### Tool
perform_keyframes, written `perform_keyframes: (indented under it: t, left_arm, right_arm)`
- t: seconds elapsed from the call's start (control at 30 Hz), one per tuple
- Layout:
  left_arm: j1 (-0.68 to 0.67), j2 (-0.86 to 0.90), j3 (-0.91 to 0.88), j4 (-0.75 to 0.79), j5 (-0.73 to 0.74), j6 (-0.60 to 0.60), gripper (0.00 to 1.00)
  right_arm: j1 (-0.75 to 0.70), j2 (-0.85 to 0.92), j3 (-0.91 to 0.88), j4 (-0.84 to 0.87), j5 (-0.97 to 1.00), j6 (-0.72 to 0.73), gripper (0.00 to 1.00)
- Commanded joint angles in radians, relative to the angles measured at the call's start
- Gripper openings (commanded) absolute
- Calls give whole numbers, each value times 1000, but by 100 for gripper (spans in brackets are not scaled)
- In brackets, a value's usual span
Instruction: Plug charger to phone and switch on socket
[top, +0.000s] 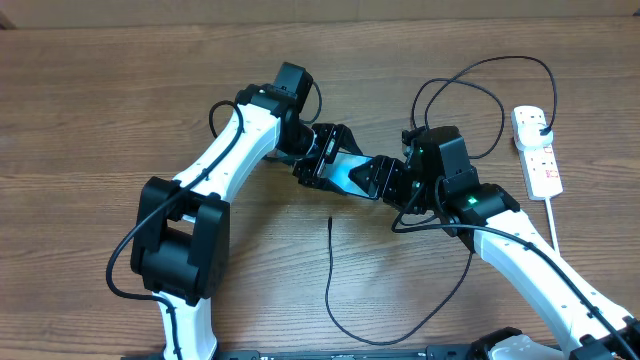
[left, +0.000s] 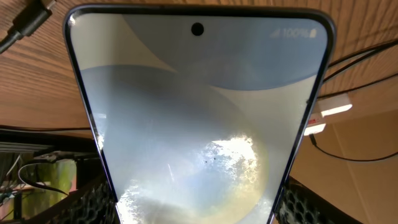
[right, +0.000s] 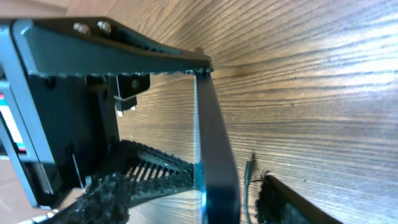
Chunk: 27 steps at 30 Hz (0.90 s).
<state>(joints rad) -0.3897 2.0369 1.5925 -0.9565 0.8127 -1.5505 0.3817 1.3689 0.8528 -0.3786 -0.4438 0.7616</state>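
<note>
My left gripper (top: 325, 160) is shut on the phone (top: 355, 176) and holds it tilted above the table. In the left wrist view the phone's pale blue screen (left: 199, 106) fills the frame between my fingers (left: 196, 214). My right gripper (top: 395, 187) is open around the phone's other end; in the right wrist view the phone shows edge-on (right: 214, 149) between my spread fingers (right: 186, 186). The charger cable (top: 331, 275) lies loose on the table, its tip (right: 249, 171) just below the phone. Its black plug (top: 541, 122) sits in the white socket strip (top: 540, 165).
The black cable loops along the front of the table and arcs behind my right arm to the strip. The strip's white cord (top: 552, 215) runs toward the front right. The strip also shows in the left wrist view (left: 326, 115).
</note>
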Motion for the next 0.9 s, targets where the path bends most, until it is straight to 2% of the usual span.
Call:
perform_keyframes:
  t: [0.0, 0.3, 0.7, 0.87]
  left_arm:
    - [-19, 7, 32, 1, 53, -28, 4]
    - [-36, 7, 32, 1, 72, -48, 4]
    - [-37, 7, 32, 1, 78, -47, 4]
    - [-37, 7, 32, 1, 78, -47, 4]
  right_arm:
    - [5, 2, 24, 2, 7, -3, 59]
    - [5, 2, 24, -4, 10, -3, 50]
    - [5, 3, 24, -32, 43, -3, 26]
    - [5, 3, 24, -32, 43, -3, 24]
